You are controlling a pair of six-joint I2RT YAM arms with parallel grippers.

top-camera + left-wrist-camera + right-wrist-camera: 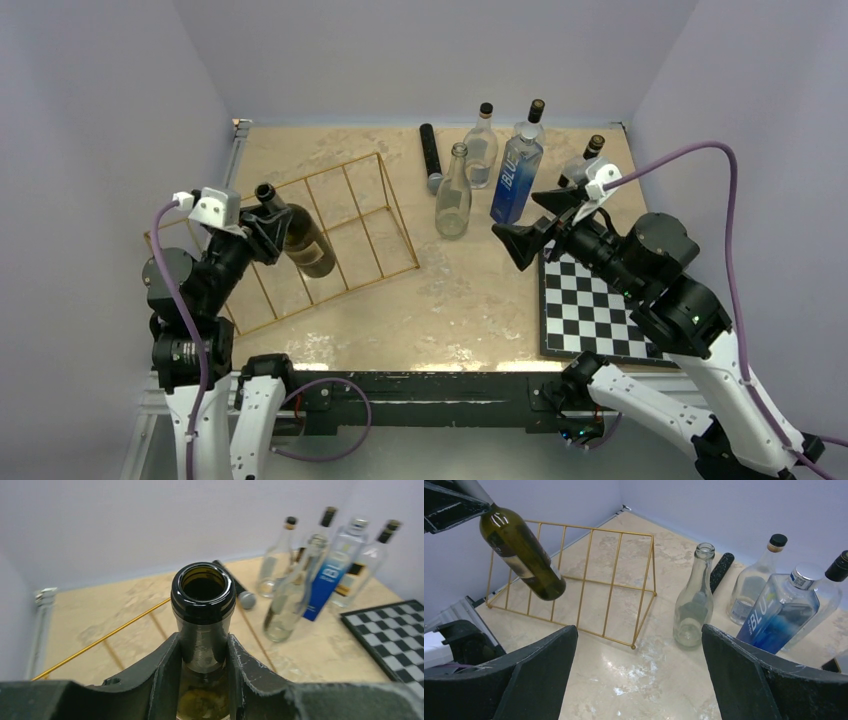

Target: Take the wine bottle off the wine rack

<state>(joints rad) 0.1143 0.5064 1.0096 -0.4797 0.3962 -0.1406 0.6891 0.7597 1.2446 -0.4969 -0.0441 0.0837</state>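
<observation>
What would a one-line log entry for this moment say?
left gripper: shut on wine bottle neck | bottle: in air, tilted over wine rack | right gripper: open, empty

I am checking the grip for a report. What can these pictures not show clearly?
Left wrist view: dark green glass wine bottle body, hidden by left gripper fingers.
Right wrist view: its neck, hidden by that gripper's finger.
Top view: gold wire rack near-left part, behind the left arm.

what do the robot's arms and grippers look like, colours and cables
The left arm and right arm have white lower links, black upper joints, and a purple cable running to a white wrist mount. The left gripper and right gripper each have two matte black wedge-shaped fingers.
</observation>
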